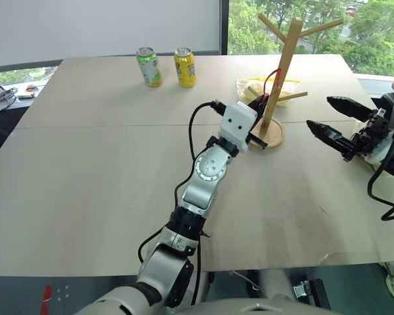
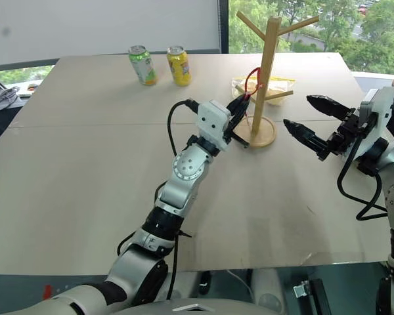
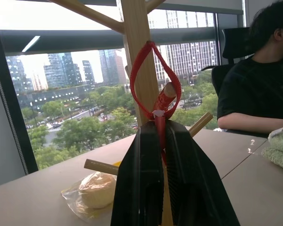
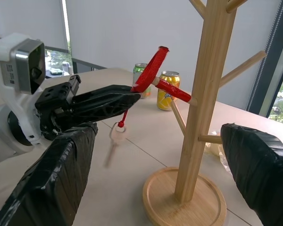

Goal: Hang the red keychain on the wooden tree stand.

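Note:
The wooden tree stand (image 1: 280,72) rises from its round base just right of the middle of the table. My left gripper (image 1: 259,102) is right in front of its pole, shut on the lower end of the red keychain (image 3: 137,70). The red loop stands up from the fingers and seems to ring the tip of a low peg (image 3: 169,89). In the right wrist view the red keychain (image 4: 153,66) lies along that peg and the small key (image 4: 112,143) dangles below it. My right gripper (image 1: 318,113) hovers open just right of the stand, holding nothing.
A green can (image 1: 148,66) and a yellow can (image 1: 184,66) stand at the back of the table. A clear bag with bread (image 1: 251,88) lies behind the stand's base. A person (image 3: 254,89) sits at the table's right side, with a green cloth (image 3: 280,147) nearby.

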{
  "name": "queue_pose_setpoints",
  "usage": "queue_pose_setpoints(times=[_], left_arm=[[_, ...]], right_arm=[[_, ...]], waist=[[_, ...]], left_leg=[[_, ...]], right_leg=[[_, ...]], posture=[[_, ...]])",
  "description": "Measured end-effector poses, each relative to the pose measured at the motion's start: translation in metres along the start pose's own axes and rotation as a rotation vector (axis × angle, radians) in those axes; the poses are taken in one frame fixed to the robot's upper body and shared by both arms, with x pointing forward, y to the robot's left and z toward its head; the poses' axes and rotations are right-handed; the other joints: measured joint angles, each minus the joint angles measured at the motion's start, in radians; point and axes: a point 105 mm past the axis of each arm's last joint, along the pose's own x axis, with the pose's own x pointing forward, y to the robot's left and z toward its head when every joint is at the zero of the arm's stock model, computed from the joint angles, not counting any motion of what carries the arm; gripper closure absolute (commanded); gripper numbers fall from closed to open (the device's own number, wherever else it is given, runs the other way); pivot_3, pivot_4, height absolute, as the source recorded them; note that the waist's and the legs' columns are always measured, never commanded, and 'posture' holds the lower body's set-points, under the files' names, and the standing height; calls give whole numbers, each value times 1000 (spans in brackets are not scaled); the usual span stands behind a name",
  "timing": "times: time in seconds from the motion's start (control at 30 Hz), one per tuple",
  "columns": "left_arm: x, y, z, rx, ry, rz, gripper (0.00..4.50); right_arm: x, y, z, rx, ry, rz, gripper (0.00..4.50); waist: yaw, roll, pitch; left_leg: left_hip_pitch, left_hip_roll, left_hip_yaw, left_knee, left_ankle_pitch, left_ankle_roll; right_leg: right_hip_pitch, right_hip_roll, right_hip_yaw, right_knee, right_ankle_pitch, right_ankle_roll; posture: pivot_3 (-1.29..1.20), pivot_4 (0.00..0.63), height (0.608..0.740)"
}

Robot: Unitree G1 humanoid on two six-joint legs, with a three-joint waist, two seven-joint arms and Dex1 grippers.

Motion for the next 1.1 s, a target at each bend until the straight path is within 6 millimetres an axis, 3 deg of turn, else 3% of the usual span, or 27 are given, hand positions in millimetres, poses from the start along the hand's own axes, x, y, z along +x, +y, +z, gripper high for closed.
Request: queue_pose_setpoints(times=[0.33, 0.57, 0.73, 0.87, 0.97, 1.1], left_arm=[[12, -13, -7, -13, 21, -26, 4467], [16, -10, -18, -21, 65, -6, 4467], [17, -5, -21, -26, 75, 16, 2972], [17, -4, -21, -26, 70, 21, 1471], [15, -4, -18, -28, 61, 19, 44], [-13, 15, -18, -72, 50, 86, 44]], right_arm=[[0, 0, -1, 2, -3, -1, 0], [0, 0, -1, 1, -2, -4, 0], [0, 0, -2, 1, -1, -7, 0], [1, 0, -4, 5, -3, -14, 0], [2, -1, -7, 4, -10, -37, 0], [6, -7, -22, -6, -36, -149, 0]], waist=[[0, 0, 0], [0, 0, 0], [0, 0, 0], [0, 0, 0], [-1, 0, 0], [-14, 0, 0]], left_leg=[[0, 0, 0, 0, 0, 0], [0, 0, 0, 0, 0, 0], [0, 0, 0, 0, 0, 0], [0, 0, 0, 0, 0, 0], [0, 0, 0, 0, 0, 0], [1, 1, 0, 0, 0, 0]], right_leg=[[0, 0, 0, 0, 0, 0], [0, 0, 0, 0, -1, 2], [0, 0, 0, 0, -2, 3], [0, 0, 0, 0, -1, 3], [0, 0, 0, 0, -1, 3], [0, 0, 0, 1, 0, 0]], posture=[[0, 150, 740], [0, 150, 740], [0, 150, 740], [0, 150, 740], [0, 150, 740], [0, 150, 740]])
